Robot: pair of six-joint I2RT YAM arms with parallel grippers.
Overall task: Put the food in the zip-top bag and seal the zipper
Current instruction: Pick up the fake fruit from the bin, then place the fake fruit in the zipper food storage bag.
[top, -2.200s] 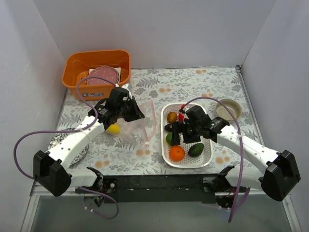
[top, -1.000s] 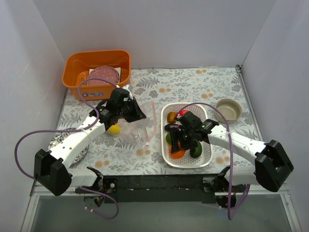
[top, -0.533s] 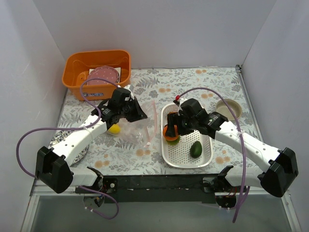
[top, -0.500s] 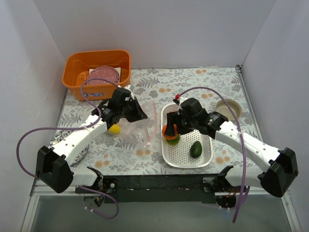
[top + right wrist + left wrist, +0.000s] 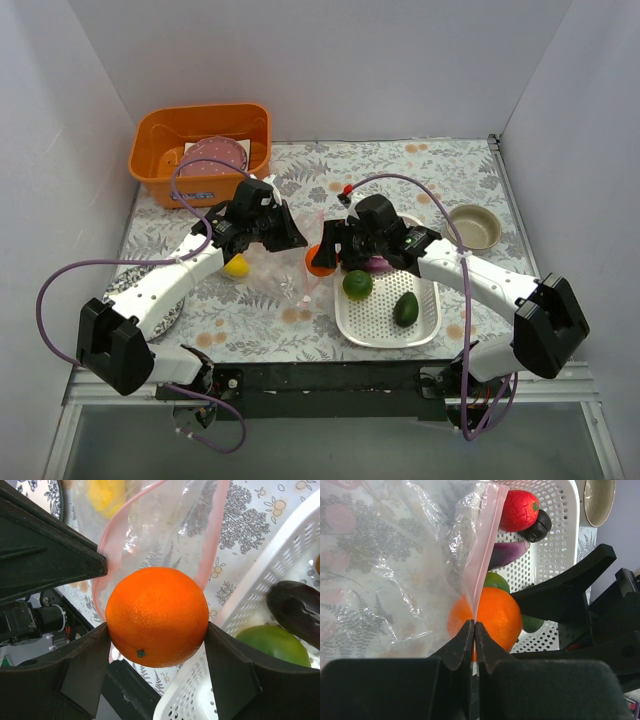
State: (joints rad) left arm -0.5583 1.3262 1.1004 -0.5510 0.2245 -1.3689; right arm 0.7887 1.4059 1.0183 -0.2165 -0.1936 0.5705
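My right gripper [image 5: 322,258] is shut on the orange [image 5: 157,616] and holds it at the mouth of the clear zip-top bag [image 5: 278,268], left of the white basket [image 5: 425,325]. My left gripper [image 5: 474,625] is shut on the bag's pink zipper strip [image 5: 484,557] and holds that edge up. The yellow mango [image 5: 236,266] lies inside the bag; it also shows in the right wrist view [image 5: 106,494]. A lime [image 5: 357,284], an avocado [image 5: 405,309] and a purple eggplant [image 5: 507,554] lie in the basket. A red apple [image 5: 518,510] shows in the left wrist view.
An orange bin [image 5: 156,140] with the pink speckled plate [image 5: 214,157] stands at the back left. A small beige bowl [image 5: 474,226] sits right of the basket. A patterned plate [image 5: 135,292] lies under the left arm.
My right gripper closed on the orange in the basket, lifted it and carried it left to the bag's mouth. My left gripper kept holding the bag's edge.
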